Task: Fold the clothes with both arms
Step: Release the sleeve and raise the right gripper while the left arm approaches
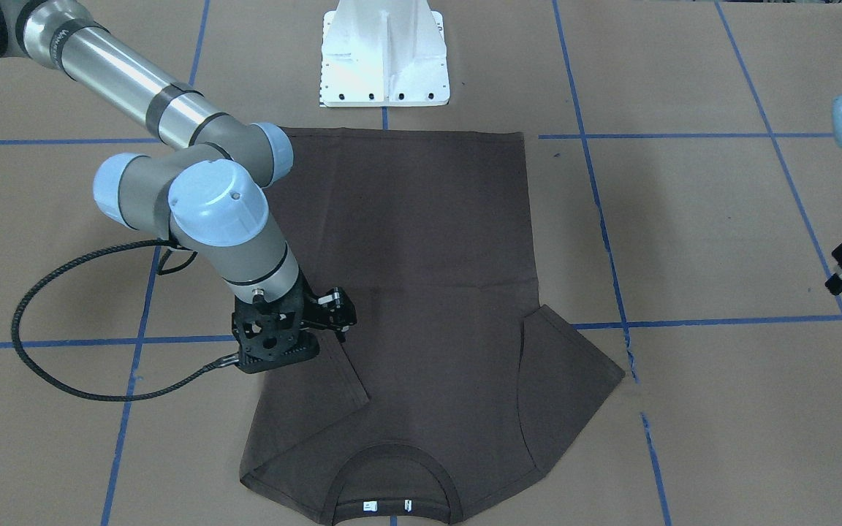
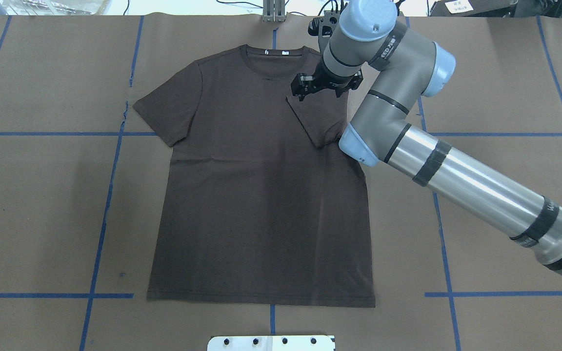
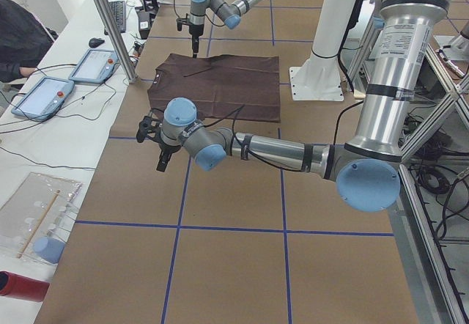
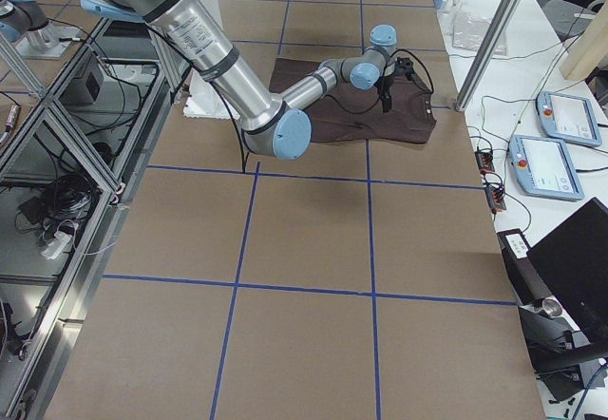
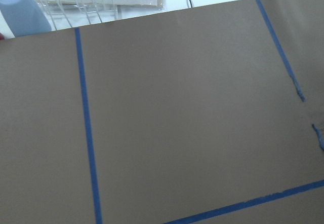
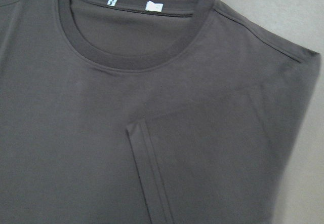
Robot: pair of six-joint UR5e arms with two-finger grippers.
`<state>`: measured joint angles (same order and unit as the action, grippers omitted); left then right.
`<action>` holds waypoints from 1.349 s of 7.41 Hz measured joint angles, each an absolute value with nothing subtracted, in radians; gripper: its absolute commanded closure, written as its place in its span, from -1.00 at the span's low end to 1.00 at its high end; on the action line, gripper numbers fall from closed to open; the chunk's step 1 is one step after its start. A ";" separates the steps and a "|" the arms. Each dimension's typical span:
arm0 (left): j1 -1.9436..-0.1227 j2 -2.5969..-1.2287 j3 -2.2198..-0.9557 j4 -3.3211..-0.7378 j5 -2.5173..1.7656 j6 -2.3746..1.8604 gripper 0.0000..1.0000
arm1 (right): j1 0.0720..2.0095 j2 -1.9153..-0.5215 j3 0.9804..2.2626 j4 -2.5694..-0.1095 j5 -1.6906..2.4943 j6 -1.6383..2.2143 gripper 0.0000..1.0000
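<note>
The dark brown T-shirt [image 2: 261, 195] lies flat on the brown table, collar [image 2: 273, 53] at the far side, and also shows in the front view [image 1: 421, 241]. The sleeve [image 2: 317, 117] on my right side is folded inward over the chest and lies flat [image 6: 212, 148]. The other sleeve [image 2: 169, 107] is spread out. My right gripper [image 2: 303, 92] hovers just above the folded sleeve's hem corner, open and holding nothing [image 1: 335, 315]. My left gripper [image 1: 841, 269] hangs over bare table well left of the shirt, open and empty [image 3: 155, 148].
The white pedestal base [image 1: 384, 55] stands at the hem side of the shirt. Blue tape lines cross the table. Beyond the far edge are two tablets [image 3: 51, 93], a blue cup [image 5: 20, 11] and metal frame posts [image 3: 110, 23].
</note>
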<state>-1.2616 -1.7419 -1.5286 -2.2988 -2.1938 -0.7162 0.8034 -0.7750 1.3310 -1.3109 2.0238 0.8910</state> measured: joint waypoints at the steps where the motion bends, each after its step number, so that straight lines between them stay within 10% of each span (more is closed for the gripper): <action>1: -1.173 -1.755 -1.531 -2.339 -2.100 -0.866 -1.00 | 0.827 -0.839 1.446 -1.417 2.048 0.867 -1.00; 10: -0.805 -2.054 -1.275 -2.322 -1.604 -1.253 -1.00 | 0.944 -1.006 1.646 -1.619 2.157 0.693 -1.00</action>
<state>-0.8046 -2.0542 -1.2747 -2.3222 -1.6040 -1.2533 0.9441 -1.0056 1.6465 -1.6192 2.1566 0.6934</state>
